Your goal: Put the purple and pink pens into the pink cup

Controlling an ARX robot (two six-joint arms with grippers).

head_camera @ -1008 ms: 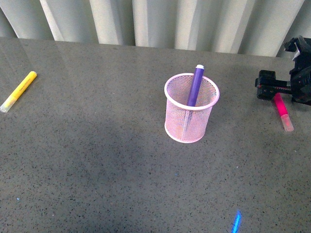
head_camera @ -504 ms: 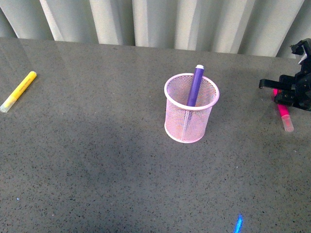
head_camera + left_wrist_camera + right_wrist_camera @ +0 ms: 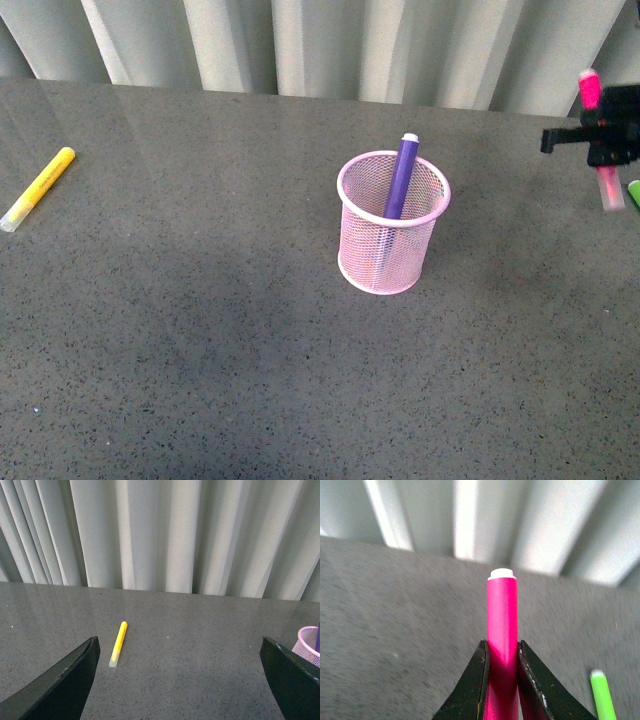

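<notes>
Pink pen (image 3: 589, 90) is off the table now. A second ago it was lying flat out on the right with the right gripper (image 3: 603, 140) coming down on it. Now it hangs up in the air near the right edge of the front view, roughly upright, looks like clear cap down (a bit blurry there). The pinch worked, so I'd call this the carry stage. The purple pen (image 3: 402, 180) hasn't budged: it's leaning inside the cup (image 3: 385, 250), top poking above the rim. So one pen is in and one is in hand. The cup sits mid-table, well apart from the lifted pen, so my guess is the next bit is a sideways carry to above the rim, keeping the pen upright.

The right wrist view is the one that sells the grip. Both fingers (image 3: 479, 680) are pressed against the pink barrel, one on each side, white end sticking out past them. It also shows the green marker (image 3: 602, 695) lying on the table near the pick spot, where the front view only catches a sliver at its edge.

The left arm doesn't show in the front view at all. Its wrist view has the left gripper (image 3: 178, 642) spread wide with nothing in it, the yellow marker (image 3: 118, 643) on the table beyond, and a bit of the cup at the frame's edge.
</notes>
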